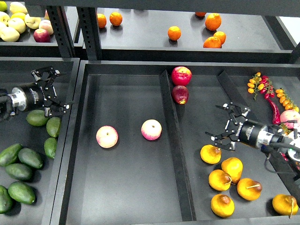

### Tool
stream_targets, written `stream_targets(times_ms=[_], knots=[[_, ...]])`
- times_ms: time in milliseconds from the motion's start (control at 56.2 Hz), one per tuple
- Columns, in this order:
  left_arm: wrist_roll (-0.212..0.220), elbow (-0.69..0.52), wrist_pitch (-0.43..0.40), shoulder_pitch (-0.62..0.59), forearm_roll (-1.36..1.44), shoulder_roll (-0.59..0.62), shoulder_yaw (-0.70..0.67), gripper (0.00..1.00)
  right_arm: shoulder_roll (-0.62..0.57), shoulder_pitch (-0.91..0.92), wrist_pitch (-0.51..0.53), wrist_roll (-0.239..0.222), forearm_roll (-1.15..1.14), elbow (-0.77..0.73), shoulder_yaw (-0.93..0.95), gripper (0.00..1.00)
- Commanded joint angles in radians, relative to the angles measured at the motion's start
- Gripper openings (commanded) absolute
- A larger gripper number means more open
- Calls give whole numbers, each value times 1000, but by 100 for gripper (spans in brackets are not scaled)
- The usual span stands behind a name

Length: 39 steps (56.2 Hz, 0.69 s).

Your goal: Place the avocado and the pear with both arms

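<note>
two peaches between bins, divider

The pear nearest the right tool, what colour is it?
Orange-yellow with a brown stem patch, seen in the head view.

Avocados left, pears right

Eight avocados, six pears, two peaches, seven oranges.
</note>
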Motion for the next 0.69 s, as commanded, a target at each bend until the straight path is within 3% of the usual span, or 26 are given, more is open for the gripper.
stream_targets(times_ms=[0, 214, 320, 338, 445, 498, 605, 676], knots=[[0, -12, 0, 31, -1, -70, -125, 100, 121, -12, 0, 0, -2, -1, 143, 100], [0, -64, 0, 82, 1, -173, -269, 100, 189, -10, 0, 0, -2, 8, 244, 99], [0, -91, 0, 88, 1, -213, -285, 100, 189, -3, 0, 88, -2, 6, 266, 99], [-17, -124, 0, 92, 1, -226, -285, 100, 189, 2, 0, 126, -2, 6, 276, 99], [-130, -215, 0, 118, -1, -265, -292, 100, 189, 5, 0, 194, -2, 3, 277, 99], [-157, -258, 0, 137, -1, -292, -312, 100, 189, 6, 0, 240, -2, 2, 269, 99], [-165, -330, 0, 173, -1, -306, -371, 100, 189, 8, 0, 311, -5, 9, 266, 99], [-165, -362, 0, 198, -1, -306, -407, 100, 189, 8, 0, 316, -8, 19, 269, 99]])
